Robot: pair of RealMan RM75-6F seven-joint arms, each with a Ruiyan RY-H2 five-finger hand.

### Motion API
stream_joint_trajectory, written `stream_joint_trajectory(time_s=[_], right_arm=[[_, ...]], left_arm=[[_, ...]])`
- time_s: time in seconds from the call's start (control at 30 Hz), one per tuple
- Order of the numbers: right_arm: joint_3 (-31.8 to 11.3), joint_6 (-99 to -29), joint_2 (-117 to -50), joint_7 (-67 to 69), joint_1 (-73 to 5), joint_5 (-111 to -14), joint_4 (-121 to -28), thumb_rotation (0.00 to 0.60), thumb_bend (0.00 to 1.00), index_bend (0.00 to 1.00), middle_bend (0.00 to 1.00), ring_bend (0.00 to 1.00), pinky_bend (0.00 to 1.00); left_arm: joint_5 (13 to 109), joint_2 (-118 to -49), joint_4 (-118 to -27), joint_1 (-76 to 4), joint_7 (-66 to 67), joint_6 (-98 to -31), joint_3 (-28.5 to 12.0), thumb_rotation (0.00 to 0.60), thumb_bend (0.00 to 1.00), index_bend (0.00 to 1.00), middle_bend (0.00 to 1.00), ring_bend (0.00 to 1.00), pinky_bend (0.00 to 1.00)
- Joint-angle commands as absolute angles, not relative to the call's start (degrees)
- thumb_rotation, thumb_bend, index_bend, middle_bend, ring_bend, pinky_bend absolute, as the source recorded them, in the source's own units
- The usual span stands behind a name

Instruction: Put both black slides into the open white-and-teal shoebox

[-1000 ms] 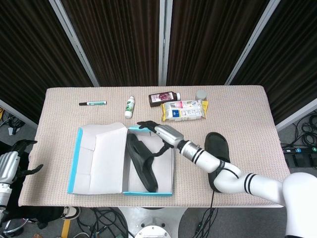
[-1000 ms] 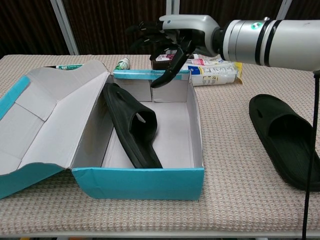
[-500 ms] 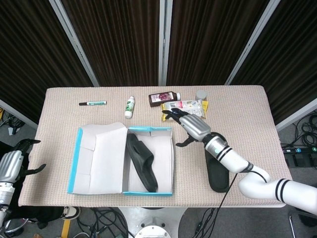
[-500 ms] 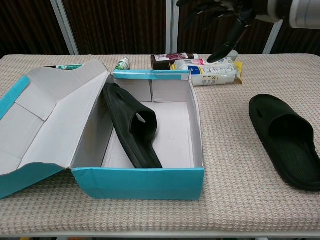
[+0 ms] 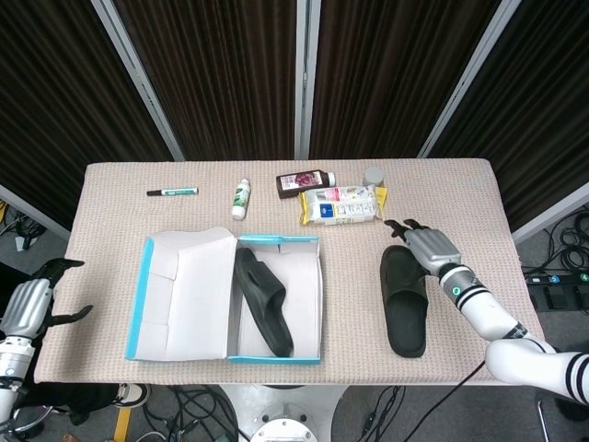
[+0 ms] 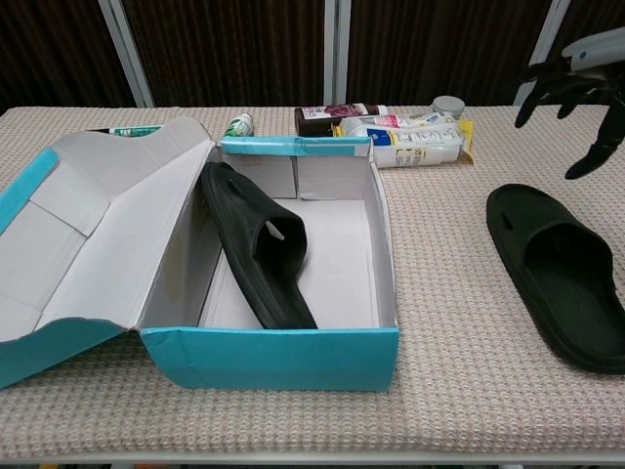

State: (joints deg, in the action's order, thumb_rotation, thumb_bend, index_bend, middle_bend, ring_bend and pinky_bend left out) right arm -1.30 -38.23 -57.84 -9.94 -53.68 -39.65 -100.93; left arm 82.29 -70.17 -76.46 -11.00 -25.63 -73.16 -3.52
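At the far left, off the nine o'clock edge of the table (image 5: 110, 193), the left hand (image 5: 26, 304) hangs a little above tabletop height with its fingers apart and nothing in them. On the cloth at eleven o'clock lies a marker (image 5: 172, 191), and just toward twelve o'clock from it stands a small white bottle (image 5: 241, 198). The open shoebox (image 5: 276, 357) sits toward seven o'clock, its lid folded out to the left. One black slide (image 5: 261, 299) lies inside it, leaning against the left wall, toe toward the box's far end. At twelve o'clock sit a dark bottle (image 5: 305, 182), a white-and-yellow packet (image 5: 340, 204) and a small grey cap (image 5: 373, 175), close together. The other slide (image 5: 405, 299) lies flat on the cloth at four o'clock, well apart from the box. The right hand (image 5: 425, 244) hovers over that slide's far end, fingers spread and released, holding nothing; in the chest view it (image 6: 576, 83) sits above the slide, not touching it.
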Motion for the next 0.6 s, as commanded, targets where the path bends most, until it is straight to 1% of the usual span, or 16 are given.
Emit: stream_joint_trajectory(time_s=[0.03, 0.3, 0.6], right_arm=[[1.5, -37.4, -57.6, -13.2, -55.3, -35.6, -101.5, 0.6, 0.0, 0.0, 0.18, 0.03, 0.16], [4.7, -38.3, -61.0, -18.0, -57.4, -30.5, -99.2, 0.6, 0.0, 0.0, 0.18, 0.03, 0.16], [7.2, -36.5, -66.2, -22.2, -61.2, -24.1, -94.3, 0.6, 0.0, 0.0, 0.17, 0.02, 0.16]], left_arm=[[82.2, -70.2, -76.4, -11.1, -25.6, -73.0, -3.5, 0.6, 0.17, 0.24, 0.22, 0.13, 0.23], [82.0, -70.1, -76.4, -10.9, -25.7, -73.0, -3.3, 0.6, 0.17, 0.24, 0.22, 0.13, 0.23], [81.6, -70.0, -76.5, -10.7, -25.8, -73.1, -3.3, 0.6, 0.17, 0.24, 0.22, 0.13, 0.23]])
